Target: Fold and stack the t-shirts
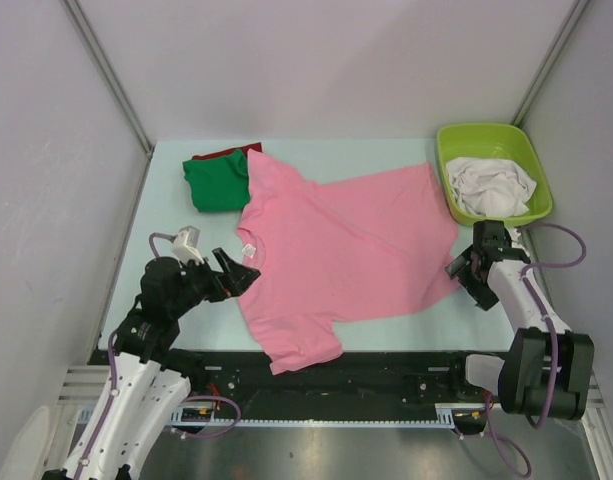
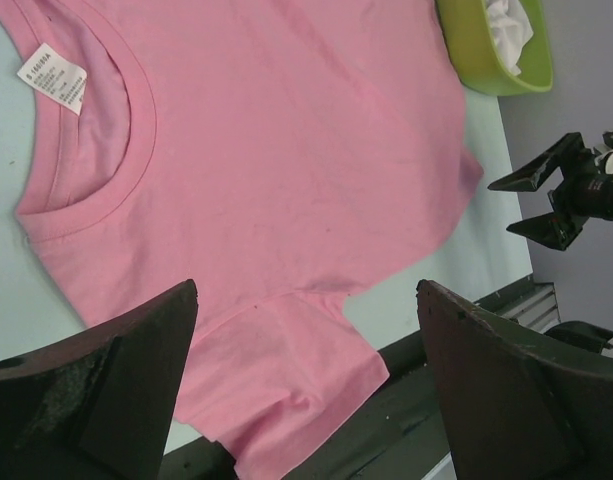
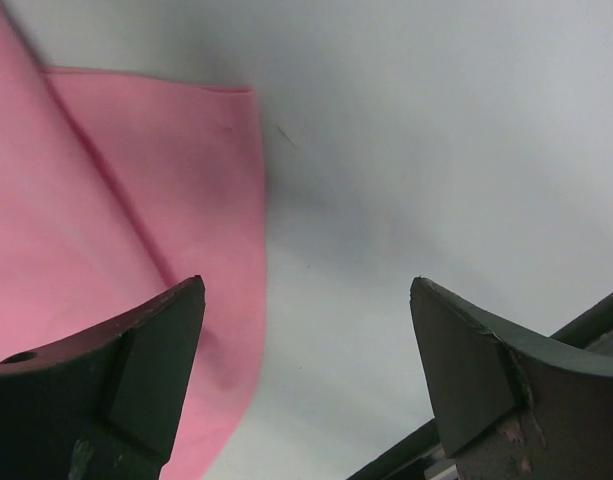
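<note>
Two grippers, both spread wide, nothing held. Left gripper [image 1: 238, 272] raised above the collar edge of one large pink cotton t-shirt [image 1: 346, 250], near its single small white neck label [image 2: 54, 78]. Right gripper [image 1: 464, 270] at the opposite hem corner, pink cloth under one finger. Shirt spread flat mid-table.

Far left: one folded green t-shirt [image 1: 216, 182] on one red t-shirt [image 1: 226, 154], a pink sleeve over the green edge.

Far right: one lime-green plastic tub [image 1: 446, 150] holding crumpled white t-shirts [image 1: 491, 185], number impossible to tell.

All on one pale blue-green table [image 1: 166, 200].
</note>
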You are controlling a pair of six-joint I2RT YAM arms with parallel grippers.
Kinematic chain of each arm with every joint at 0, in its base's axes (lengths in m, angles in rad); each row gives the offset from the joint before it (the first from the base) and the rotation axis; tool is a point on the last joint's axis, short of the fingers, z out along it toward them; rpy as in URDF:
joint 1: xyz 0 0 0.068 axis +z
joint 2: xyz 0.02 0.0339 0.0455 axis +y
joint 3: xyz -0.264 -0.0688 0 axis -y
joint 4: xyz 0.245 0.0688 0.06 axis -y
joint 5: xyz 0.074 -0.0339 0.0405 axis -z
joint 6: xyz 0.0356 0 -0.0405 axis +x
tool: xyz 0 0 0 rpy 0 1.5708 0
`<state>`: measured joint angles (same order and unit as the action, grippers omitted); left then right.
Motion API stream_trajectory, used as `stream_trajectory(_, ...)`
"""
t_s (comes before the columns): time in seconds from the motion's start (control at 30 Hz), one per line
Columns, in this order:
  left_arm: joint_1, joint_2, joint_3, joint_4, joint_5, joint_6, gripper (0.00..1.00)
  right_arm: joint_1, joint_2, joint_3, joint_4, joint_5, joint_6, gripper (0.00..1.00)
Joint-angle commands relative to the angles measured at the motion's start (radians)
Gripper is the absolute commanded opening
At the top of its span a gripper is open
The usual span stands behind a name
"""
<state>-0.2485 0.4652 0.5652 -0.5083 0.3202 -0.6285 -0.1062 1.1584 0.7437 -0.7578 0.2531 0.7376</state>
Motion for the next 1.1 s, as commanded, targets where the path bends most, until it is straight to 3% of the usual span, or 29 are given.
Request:
stream_trajectory(0.0, -0.003, 0.03, -0.013, -0.01, 0.045, 0.026, 0.95, -0.033, 0.069, -0.032, 0.103, -0.005, 0.01, 0.86)
stream_trajectory(0.37, -0.003, 0.066, -0.014, 0.001, 0.037, 0.027, 0.95, -0.127, 0.207, -0.033, 0.225, -0.011, -0.081, 0.75)
stream_trajectory(0.9, -0.002, 0.098, -0.019, 0.004, 0.028, 0.029, 0.95, -0.13, 0.346, -0.033, 0.399, -0.087, -0.043, 0.71)
stream_trajectory(1.07, -0.002, 0.099, -0.019, 0.005, 0.031, 0.03, 0.95, -0.128, 0.38, -0.035, 0.41, -0.1, -0.044, 0.63)
